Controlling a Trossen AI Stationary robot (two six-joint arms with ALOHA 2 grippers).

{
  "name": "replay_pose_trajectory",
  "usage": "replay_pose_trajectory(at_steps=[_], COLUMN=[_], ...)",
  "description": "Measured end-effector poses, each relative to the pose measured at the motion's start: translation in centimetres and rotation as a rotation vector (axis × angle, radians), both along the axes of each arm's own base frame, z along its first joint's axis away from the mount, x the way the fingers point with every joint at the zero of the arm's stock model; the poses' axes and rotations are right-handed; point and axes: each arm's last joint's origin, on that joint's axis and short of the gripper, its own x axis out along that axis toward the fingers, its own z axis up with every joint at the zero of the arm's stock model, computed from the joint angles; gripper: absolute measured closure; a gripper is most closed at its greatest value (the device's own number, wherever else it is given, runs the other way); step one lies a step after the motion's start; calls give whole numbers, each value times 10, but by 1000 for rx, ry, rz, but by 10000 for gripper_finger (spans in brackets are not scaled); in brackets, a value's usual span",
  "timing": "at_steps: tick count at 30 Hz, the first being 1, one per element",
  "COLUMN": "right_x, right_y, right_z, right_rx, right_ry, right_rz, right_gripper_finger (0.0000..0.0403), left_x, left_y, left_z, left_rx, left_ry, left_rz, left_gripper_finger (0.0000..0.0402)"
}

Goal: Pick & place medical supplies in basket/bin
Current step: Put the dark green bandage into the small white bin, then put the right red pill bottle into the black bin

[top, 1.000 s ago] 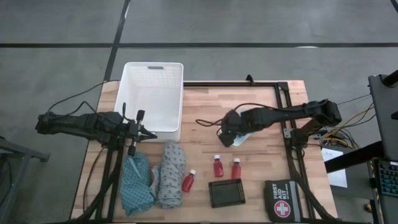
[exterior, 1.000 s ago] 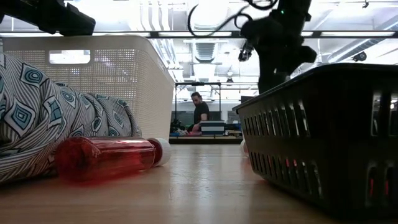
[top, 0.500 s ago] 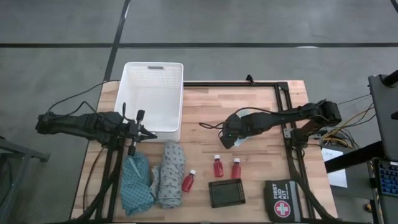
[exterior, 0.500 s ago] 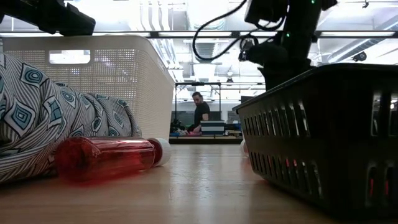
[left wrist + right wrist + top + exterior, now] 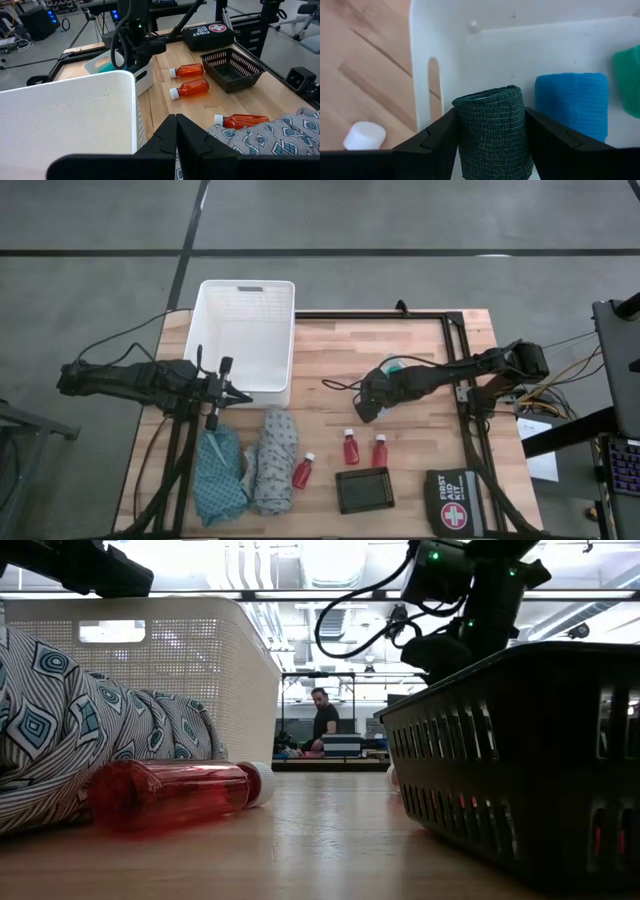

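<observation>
My right gripper (image 5: 490,137) is over the small white tray (image 5: 520,45) at the table's right middle, also seen from above (image 5: 370,405), and is shut on a dark green bandage roll (image 5: 490,125). In the tray lie a blue roll (image 5: 570,102) and a lighter green piece (image 5: 626,80). Three red bottles (image 5: 351,447) (image 5: 380,450) (image 5: 302,471) lie on their sides near the front. The teal cloth (image 5: 220,475) and the grey patterned cloth (image 5: 273,460) lie bunched at front left. My left gripper (image 5: 215,392) is shut, beside the big white basket (image 5: 210,305). My right gripper pinches the dark green roll between its two fingers (image 5: 437,140), one on each side of its curved wall (image 5: 465,130). It sits over the tray's floor, near the wall with the slot. The roll's lower end runs out of the wrist picture.
A small black slotted basket (image 5: 364,490) and a black first aid pouch (image 5: 454,500) sit at the near edge, the basket in front of the two right-hand bottles and the pouch right of them. A black frame (image 5: 455,330) runs along the table's far and right edges. Bare wood lies between the white basket and the tray.
My right gripper has lowered toward the tray and drawn slightly toward the near edge, uncovering the tray's far part in the high view. My left arm has kept still.
</observation>
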Motion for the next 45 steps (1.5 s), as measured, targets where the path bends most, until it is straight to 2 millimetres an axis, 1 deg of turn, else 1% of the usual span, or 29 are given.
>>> replay_pose_trajectory(at_steps=[6, 11, 14, 24, 28, 39, 45], right_x=[0, 1, 1, 3, 3, 3, 4], right_y=[0, 0, 0, 0, 0, 0, 0], right_z=[-1, 1, 1, 1, 1, 2, 2], right_rx=[16, 0, -2, -11, -11, -12, -14], right_ry=[1, 0, -1, -15, -16, -23, -27], right_rz=[-12, 34, 33, 57, 56, 54, 54], right_gripper_finger=[202, 202, 198, 141, 128, 136, 130], left_x=[0, 0, 0, 0, 0, 0, 0], left_y=[0, 0, 0, 0, 0, 0, 0], left_z=[0, 0, 0, 0, 0, 0, 0], left_rx=[0, 0, 0, 0, 0, 0, 0], left_ry=[0, 0, 0, 0, 0, 0, 0], left_rz=[0, 0, 0, 0, 0, 0, 0], left_gripper_finger=[396, 396, 396, 396, 396, 396, 396])
